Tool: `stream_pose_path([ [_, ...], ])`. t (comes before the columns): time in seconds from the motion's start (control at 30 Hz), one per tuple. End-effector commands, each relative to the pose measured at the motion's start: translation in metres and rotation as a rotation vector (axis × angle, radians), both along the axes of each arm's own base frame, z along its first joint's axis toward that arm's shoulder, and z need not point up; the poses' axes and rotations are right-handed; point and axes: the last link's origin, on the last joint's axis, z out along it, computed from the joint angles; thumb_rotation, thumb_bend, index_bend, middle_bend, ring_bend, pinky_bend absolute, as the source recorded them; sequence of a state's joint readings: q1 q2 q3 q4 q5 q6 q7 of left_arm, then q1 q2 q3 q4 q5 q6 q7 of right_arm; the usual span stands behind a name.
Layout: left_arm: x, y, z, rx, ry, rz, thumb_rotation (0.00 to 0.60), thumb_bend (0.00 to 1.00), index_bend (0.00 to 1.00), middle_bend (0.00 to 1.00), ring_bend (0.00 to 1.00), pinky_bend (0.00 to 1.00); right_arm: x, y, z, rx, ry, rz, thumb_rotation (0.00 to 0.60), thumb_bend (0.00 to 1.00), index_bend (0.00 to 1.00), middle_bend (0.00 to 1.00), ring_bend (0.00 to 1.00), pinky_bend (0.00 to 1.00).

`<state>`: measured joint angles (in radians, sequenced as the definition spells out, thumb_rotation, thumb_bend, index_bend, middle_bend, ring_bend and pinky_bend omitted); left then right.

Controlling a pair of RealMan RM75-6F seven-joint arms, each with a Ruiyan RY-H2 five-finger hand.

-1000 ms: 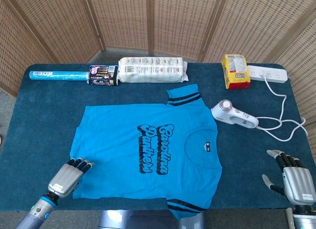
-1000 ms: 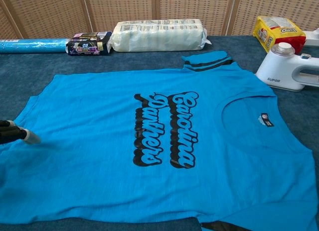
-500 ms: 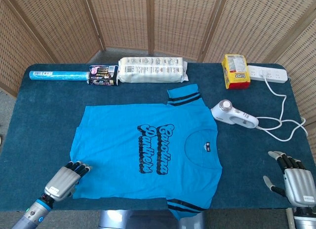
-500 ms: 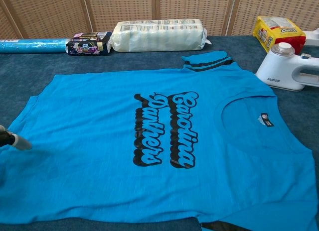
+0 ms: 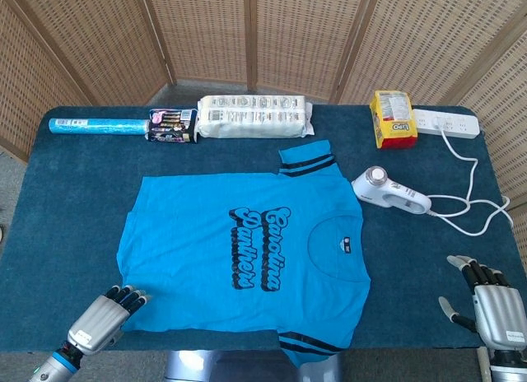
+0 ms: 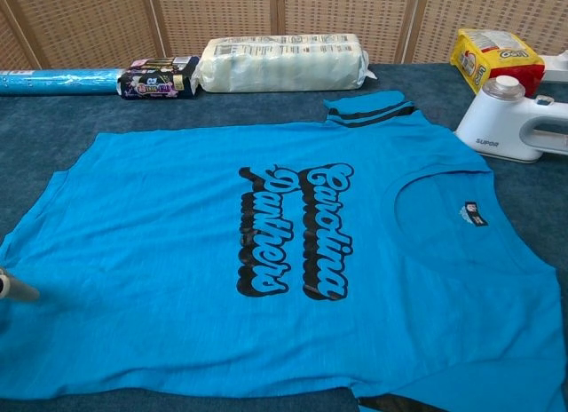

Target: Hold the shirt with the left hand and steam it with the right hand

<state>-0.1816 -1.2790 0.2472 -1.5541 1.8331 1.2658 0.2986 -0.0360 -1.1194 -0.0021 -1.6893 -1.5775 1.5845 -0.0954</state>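
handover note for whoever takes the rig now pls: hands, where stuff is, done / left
Left hand: holds nothing, at the shirt's hem corner by the near table edge, fingers just at the fabric; real contact unclear.
Right hand: fingers apart, holding nothing, near the right table edge, well short of the steamer.
Shirt: flat, print up, mid-table.
Steamer: lying on the table beside the shirt's collar side, cord running to the power strip.
Done: nothing visible yet.
Left: pin the shirt with the left hand, pick up the steamer with the right, steam.
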Motion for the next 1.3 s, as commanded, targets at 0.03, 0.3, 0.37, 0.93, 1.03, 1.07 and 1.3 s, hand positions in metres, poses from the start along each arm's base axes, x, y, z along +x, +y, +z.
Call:
stream_pose_path([
  [0.03, -0.001, -0.004, -0.001, -0.001, 0.002, -0.015, 0.6, 0.19, 0.18, 0.26, 0.19, 0.29, -0.001, 0.002, 0.0, 0.0, -0.001, -0.003, 0.529, 0.32, 0.23, 0.26, 0.31, 0.3],
  [0.3, -0.001, -0.005, -0.01, 0.029, 0.047, -0.058, 0.6, 0.19, 0.18, 0.25, 0.19, 0.29, -0.003, 0.007, -0.001, -0.003, -0.011, -0.008, 0.529, 0.32, 0.23, 0.26, 0.31, 0.3],
  [0.37, 0.0, -0.005, -0.013, 0.038, 0.062, -0.071, 0.6, 0.19, 0.18, 0.26, 0.19, 0.29, -0.004, 0.008, 0.001, -0.008, -0.012, -0.009, 0.529, 0.32, 0.23, 0.26, 0.31, 0.3],
  [0.93, 0.006, 0.008, -0.031, 0.042, 0.085, -0.106, 0.6, 0.19, 0.18, 0.25, 0.19, 0.29, -0.009, 0.016, 0.006, -0.035, -0.026, -0.015, 0.529, 0.32, 0.23, 0.26, 0.31, 0.31],
  [1.03, 0.007, 0.013, -0.033, 0.04, 0.098, -0.113, 0.6, 0.19, 0.18, 0.26, 0.19, 0.29, -0.01, 0.017, 0.008, -0.043, -0.028, -0.02, 0.53, 0.32, 0.23, 0.26, 0.31, 0.31],
  [1.07, 0.007, 0.014, -0.034, 0.04, 0.098, -0.114, 0.6, 0.19, 0.18, 0.25, 0.19, 0.29, -0.011, 0.017, 0.008, -0.044, -0.029, -0.021, 0.53, 0.32, 0.23, 0.26, 0.31, 0.31],
  [1.3, 0.011, 0.029, -0.043, 0.049, 0.09, -0.095, 0.6, 0.21, 0.18, 0.25, 0.19, 0.29, -0.013, 0.02, 0.009, -0.048, -0.032, -0.026, 0.532, 0.32, 0.23, 0.26, 0.31, 0.32],
])
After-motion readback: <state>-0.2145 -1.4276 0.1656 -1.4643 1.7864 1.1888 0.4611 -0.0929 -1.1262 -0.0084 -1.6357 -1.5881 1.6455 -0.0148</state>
